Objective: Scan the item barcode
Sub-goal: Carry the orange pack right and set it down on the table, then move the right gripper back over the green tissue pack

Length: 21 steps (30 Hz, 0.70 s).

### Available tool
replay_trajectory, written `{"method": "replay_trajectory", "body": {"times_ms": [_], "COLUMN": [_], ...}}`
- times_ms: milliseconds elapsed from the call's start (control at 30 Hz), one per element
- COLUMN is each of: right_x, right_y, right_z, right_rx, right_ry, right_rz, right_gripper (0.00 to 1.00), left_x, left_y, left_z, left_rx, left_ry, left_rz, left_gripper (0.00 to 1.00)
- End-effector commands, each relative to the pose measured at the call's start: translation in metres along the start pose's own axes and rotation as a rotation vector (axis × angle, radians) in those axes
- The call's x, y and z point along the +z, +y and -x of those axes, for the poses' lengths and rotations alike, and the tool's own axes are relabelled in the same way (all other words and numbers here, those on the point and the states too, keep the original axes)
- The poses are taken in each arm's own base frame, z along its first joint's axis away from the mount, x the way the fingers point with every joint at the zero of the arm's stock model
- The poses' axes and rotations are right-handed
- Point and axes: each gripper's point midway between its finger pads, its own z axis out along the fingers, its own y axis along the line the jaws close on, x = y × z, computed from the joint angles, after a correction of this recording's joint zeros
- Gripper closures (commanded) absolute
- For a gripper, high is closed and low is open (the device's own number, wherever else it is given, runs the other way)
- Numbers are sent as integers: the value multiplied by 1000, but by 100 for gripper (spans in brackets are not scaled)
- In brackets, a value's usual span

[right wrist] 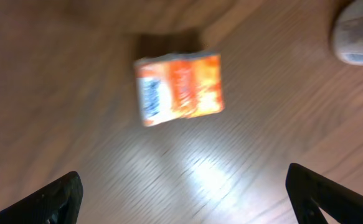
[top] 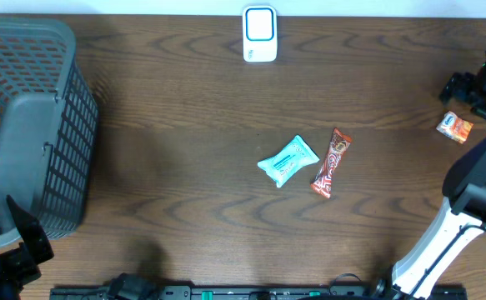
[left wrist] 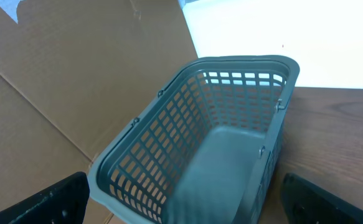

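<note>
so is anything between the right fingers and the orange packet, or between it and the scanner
Nothing visible. The orange packet lies on bare table ahead of the open right fingers, and the table from it to the scanner is bare; the teal packet and candy bar lie clear of that line.

A dark brown surface (top: 184, 125) with wavy wood grain fills the frame. At the left is a grey basket (top: 26, 125) with an open grid pattern. At top centre is a white scanner (top: 260, 33) with a pale blue panel. In the middle are a light teal packet (top: 288, 161) and a red and orange wrapper (top: 332, 162). At the right edge is a small orange packet (top: 455, 127) with a white and blue end.
</note>
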Motion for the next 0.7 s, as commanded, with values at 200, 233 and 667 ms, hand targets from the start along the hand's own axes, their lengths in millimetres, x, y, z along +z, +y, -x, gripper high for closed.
{"method": "replay_trajectory", "body": {"times_ms": [200, 233, 667], "right_x": [-79, -78, -54], "right_y": [95, 98, 156], "right_z": [-82, -94, -231], "right_rx": [-72, -86, -604], "right_ry": [238, 277, 316], "right_rz": [486, 472, -72], "right_gripper": [1, 5, 6], "left_x": [0, 0, 0], "left_y": [2, 2, 2], "left_z": [0, 0, 0], "left_rx": [-13, -13, -13], "left_ry": [2, 2, 2], "left_rz": [10, 10, 10], "left_gripper": [2, 2, 2]}}
